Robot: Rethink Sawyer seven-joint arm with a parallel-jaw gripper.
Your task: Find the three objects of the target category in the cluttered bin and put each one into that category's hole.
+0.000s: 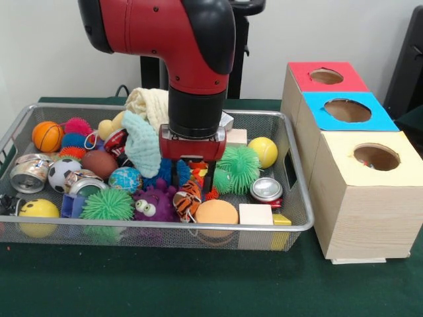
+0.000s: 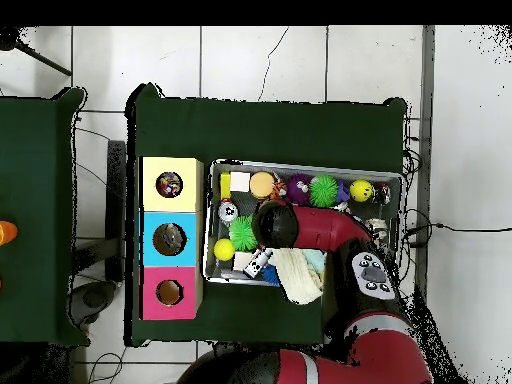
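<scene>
jaws (image 1: 192, 170) low in the clutter, can't tell from here if open or closed | tiger-striped toy (image 1: 188, 195) just below them, near front rim | wire bin (image 1: 299, 198) on green surface (image 1: 198, 284) | 3 boxes (image 1: 360, 191) beside bin

The bin (image 1: 291, 142) sits on the surface (image 1: 198, 284), filling the left and middle of the front view. Three boxes (image 1: 360, 165) stand in a row just right of it. The arm (image 1: 192, 59) comes down from the top into the middle of the bin. Toys (image 1: 109, 205) lie packed all around it.
</scene>
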